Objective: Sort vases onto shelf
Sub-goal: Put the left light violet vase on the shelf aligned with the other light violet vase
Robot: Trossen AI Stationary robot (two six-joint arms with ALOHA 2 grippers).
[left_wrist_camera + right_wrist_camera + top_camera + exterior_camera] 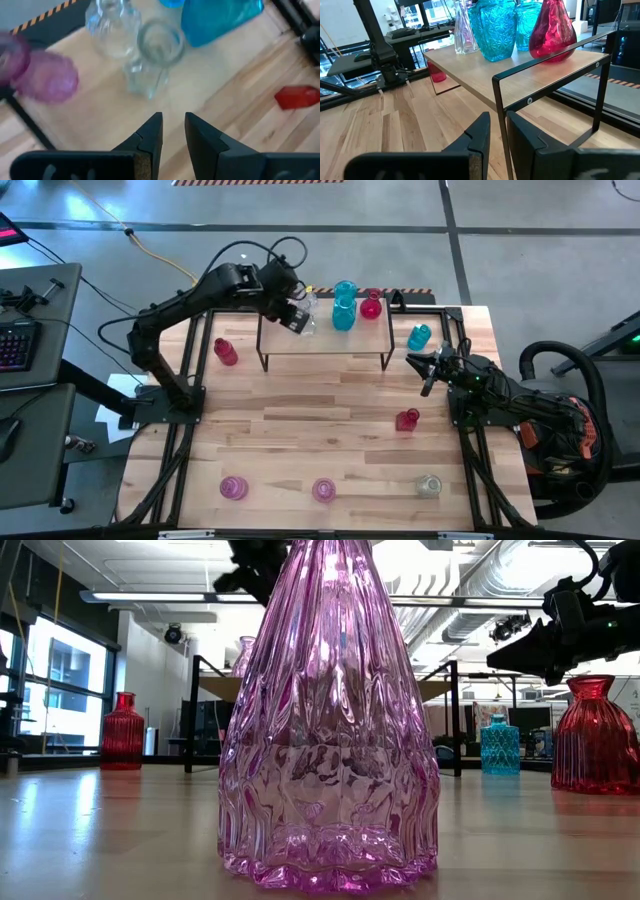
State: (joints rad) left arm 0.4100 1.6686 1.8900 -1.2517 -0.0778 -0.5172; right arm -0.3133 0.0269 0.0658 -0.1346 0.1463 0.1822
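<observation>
floor: grey concrete (560, 240) | ceiling: white ducts (480, 580) | left wall: bright windows (60, 680) | desk: keyboard (15, 345)

Right wrist view. The shelf (535, 75), a light-wood board on a thin black metal frame, serves as landmark. On its board stand a red vase (553, 31) nearest the visible corner, a large teal-blue vase (493, 27) beside it, a second teal-blue vase (527, 22) partly hidden behind these two, and a clear vase (463, 30) farther along. A red vase (437, 72) shows on the tabletop (385, 125) beyond the shelf. The right gripper (498, 131) lies just before the shelf's near leg, its fingers slightly parted, grasping nothing.
</observation>
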